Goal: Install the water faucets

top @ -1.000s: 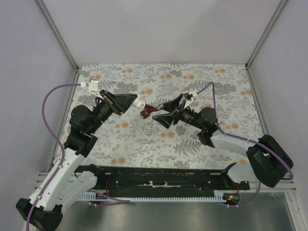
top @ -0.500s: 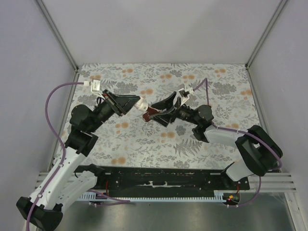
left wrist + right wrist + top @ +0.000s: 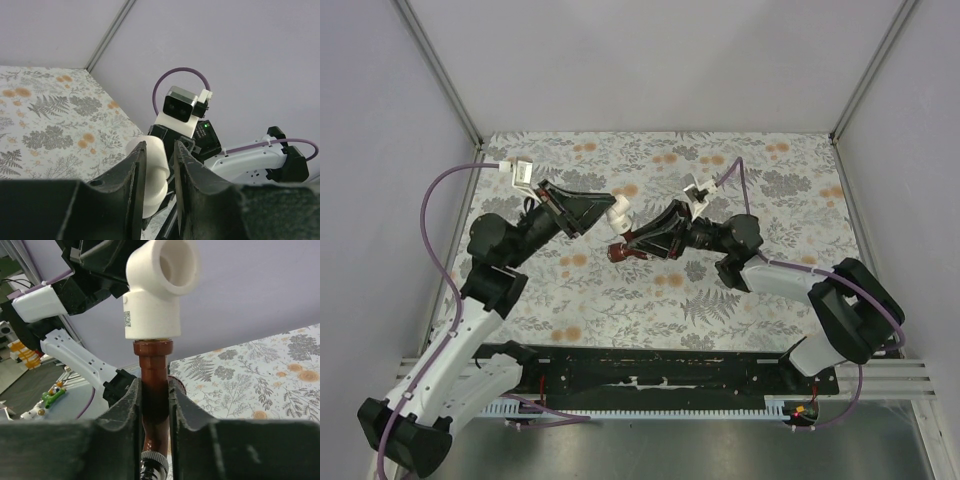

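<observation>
The tap point(image 3: 621, 251) hangs in mid-air over the middle of the table point(image 3: 790, 180), between the two arms. The right gripper point(image 3: 634, 241) is clamped on its red-brown stem. The left gripper point(image 3: 605, 212) comes in from the left and is closed on the white fitting point(image 3: 619, 214), just far-left of the tap. Purple cables point(image 3: 428, 215) loop off both wrists, well clear of the meeting point. Plain walls point(image 3: 650, 60) close in the left, far and right sides.

From above, the two grippers crowd the joint, so that view cannot show whether tap and fitting touch.

The right wrist view settles it. The tap point(image 3: 153, 359) stands upright between the fingers point(image 3: 131, 405), and its collar is pressed against the underside of the fitting point(image 3: 156, 300). How far it is seated inside cannot be told. The fitting's open side mouth point(image 3: 172, 262) faces up and right. The tap's silvery tip point(image 3: 152, 463) shows at the bottom edge. The left arm point(image 3: 75, 357) fills the background on the left.

The left wrist view hides the tap completely. There the fitting point(image 3: 154, 172) sits squeezed between the black fingers point(image 3: 131, 180). Beyond it are the right arm's wrist camera point(image 3: 181, 107) and a green light point(image 3: 205, 126).
</observation>
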You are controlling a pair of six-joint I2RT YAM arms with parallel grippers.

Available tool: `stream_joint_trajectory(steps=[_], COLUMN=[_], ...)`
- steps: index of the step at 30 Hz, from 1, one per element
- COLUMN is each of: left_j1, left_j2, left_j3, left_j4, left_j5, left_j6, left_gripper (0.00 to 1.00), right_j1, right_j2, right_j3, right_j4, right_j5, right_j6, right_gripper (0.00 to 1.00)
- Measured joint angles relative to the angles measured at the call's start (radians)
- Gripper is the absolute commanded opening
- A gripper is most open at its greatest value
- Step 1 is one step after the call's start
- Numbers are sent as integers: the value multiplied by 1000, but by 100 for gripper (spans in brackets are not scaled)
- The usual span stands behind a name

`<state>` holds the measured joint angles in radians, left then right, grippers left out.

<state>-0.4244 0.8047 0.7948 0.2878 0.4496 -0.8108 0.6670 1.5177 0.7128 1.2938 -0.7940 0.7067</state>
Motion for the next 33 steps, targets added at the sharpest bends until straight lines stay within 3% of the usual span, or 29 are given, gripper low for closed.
stream_joint_trajectory(steps=[4,6,9,12,15,18,22,33], left_j1=[1,0,-1,-1,-1,-1,-1,-53], left_j2=[23,23,15,-6,-24,-24,-10,104], left_j3=[0,0,1,12,62,140,212,233], left_j4=[42,44,12,-90,-249,-392,-525,-663], left_j5=[34,45,35,-11,-82,-144,-194,-266], left_j6=[5,10,55,120,185,238,272,246], left_gripper=[3,14,41,57,59,53,54,61], right_j1=[-2,-4,-4,-4,-4,-4,-1,159], right_j2=[0,0,-14,-55,-109,-164,-208,-223], right_j3=[2,6,9,10,18,49,101,207], right_j4=[-29,-60,-137,-262,-408,-588,-783,-1181], right_j5=[-22,-22,-20,-10,16,60,134,475], right_j6=[0,-17,-59,-134,-230,-351,-486,-783], right_gripper=[6,3,0,0,0,0,0,0])
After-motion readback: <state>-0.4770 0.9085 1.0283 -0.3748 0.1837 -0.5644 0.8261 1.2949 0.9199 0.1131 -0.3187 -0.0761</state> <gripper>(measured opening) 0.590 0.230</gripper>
